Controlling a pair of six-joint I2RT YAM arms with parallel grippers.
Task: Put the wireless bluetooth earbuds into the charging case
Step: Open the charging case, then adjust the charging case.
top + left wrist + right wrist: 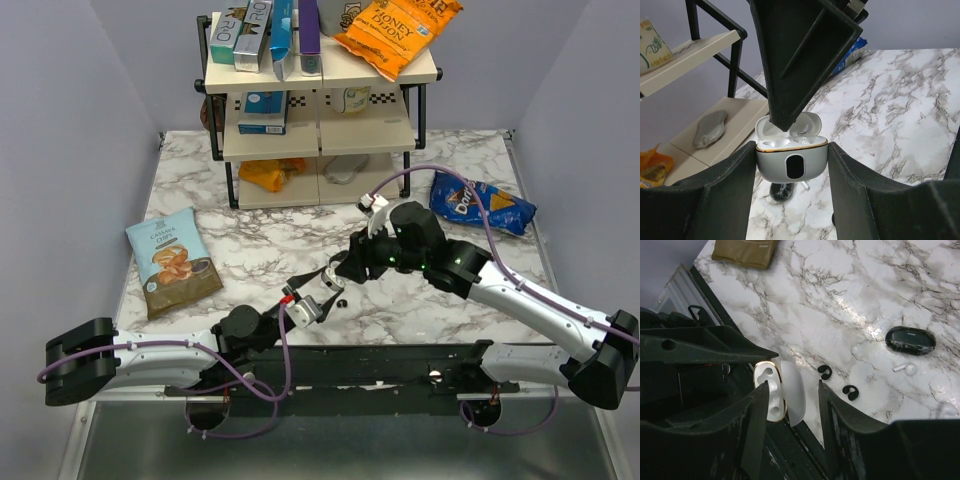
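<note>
My left gripper [792,167] is shut on a pale grey oval case [792,165] with a gold rim. Its lid is open and its white wells are empty. It also shows in the right wrist view [771,392]. My right gripper [792,390] is open and empty right above it, one fingertip [784,122] at the open lid. Two tiny black earbuds [825,372] [850,392] lie on the marble just beyond. The black oval charging case [910,340] lies shut farther off. It also shows under the grey case in the left wrist view [781,191]. In the top view the two grippers [312,303] [342,272] meet near the table's front middle.
A white stemmed earbud [905,369] lies beside the black case. A shelf rack [320,140] with boxes and snack bags stands at the back. A chips bag [172,262] lies at the left, a blue Doritos bag [482,205] at the right. The table's front edge [400,350] is just below the grippers.
</note>
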